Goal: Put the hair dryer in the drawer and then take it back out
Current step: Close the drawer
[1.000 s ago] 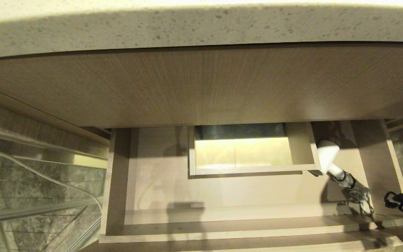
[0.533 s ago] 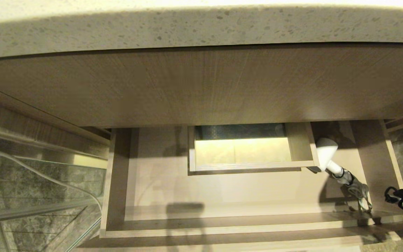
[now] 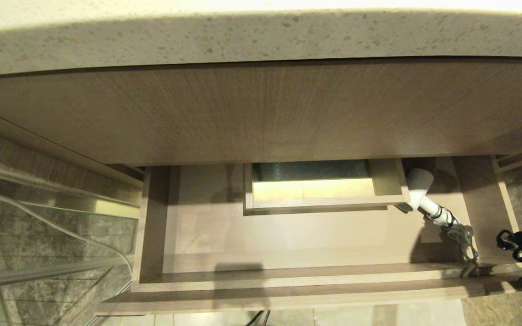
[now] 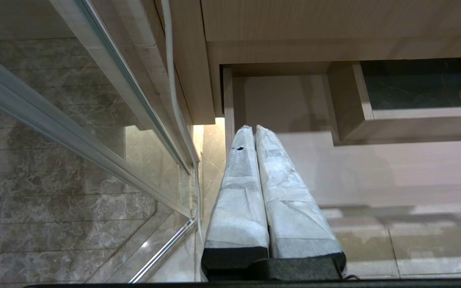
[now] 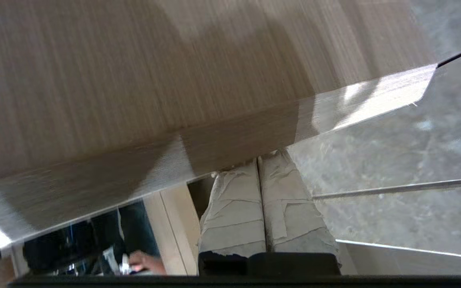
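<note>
So: hair dryer (image 3: pixel 419 192) lies in the drawer (image 3: pixel 297 276), right side, beside the boxed cut-out. Put-in half looks done; retrieval remains. Right pincer (image 5: pixel 259 168) closed, empty, against drawer front. Left pincer (image 4: pixel 253 132) closed, idle.

1. The hair dryer (image 3: pixel 419 188) was white, with a dark ring at its neck.
2. The drawer (image 3: pixel 288 240) was pale wood-grain.
3. The countertop (image 3: pixel 243 36) was cream with grey speckles.
4. The floor (image 4: pixel 54 180) was grey-brown marble.
</note>
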You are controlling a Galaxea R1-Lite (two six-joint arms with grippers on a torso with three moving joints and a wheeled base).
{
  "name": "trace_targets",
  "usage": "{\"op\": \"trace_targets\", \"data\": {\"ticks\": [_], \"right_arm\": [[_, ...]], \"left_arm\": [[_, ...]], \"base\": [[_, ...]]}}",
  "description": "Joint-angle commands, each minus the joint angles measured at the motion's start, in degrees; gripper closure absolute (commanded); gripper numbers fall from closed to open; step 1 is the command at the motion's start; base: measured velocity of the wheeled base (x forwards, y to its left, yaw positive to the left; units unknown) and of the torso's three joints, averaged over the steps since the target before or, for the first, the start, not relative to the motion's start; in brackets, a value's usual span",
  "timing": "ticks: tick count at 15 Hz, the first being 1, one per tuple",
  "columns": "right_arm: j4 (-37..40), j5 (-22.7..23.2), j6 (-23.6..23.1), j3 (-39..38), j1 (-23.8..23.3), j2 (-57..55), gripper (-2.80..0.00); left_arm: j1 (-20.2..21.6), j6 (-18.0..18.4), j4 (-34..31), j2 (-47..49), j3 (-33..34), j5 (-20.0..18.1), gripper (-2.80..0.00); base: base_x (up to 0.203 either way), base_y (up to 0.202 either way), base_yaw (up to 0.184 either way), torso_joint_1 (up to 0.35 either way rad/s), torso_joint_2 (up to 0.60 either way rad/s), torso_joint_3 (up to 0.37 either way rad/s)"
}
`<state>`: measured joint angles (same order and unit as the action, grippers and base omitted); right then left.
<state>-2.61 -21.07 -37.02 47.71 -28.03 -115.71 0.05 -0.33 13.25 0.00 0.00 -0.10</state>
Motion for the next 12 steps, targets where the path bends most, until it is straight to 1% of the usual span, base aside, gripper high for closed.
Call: {"op": "trace_targets", "data": {"ticks": [1, 4, 8, 12], "right_arm": [[-1.6, 0.9, -0.3, 0.0, 0.3, 0.4, 0.00], [-2.3, 1.1, -0.3, 0.9, 0.6, 1.1, 0.00], [-6.4, 2.6, -0.4, 1.4, 1.4, 1.8, 0.00], [-9.1, 6.4, -0.8, 2.6, 1.6, 3.3, 0.00]], "left_arm": [[0.0, 0.0, 0.1, 0.0, 2.3, 0.0, 0.00], [0.0, 0.0, 0.1, 0.0, 2.3, 0.0, 0.00], [0.0, 0.0, 0.1, 0.0, 2.3, 0.0, 0.00], [0.0, 0.0, 0.1, 0.0, 2.3, 0.0, 0.00]], "base": [[0.000, 0.000, 0.000, 0.000, 0.00, 0.000], [0.000, 0.000, 0.000, 0.000, 0.00, 0.000], [0.000, 0.000, 0.000, 0.000, 0.00, 0.000], [0.000, 0.000, 0.000, 0.000, 0.00, 0.000]]}}
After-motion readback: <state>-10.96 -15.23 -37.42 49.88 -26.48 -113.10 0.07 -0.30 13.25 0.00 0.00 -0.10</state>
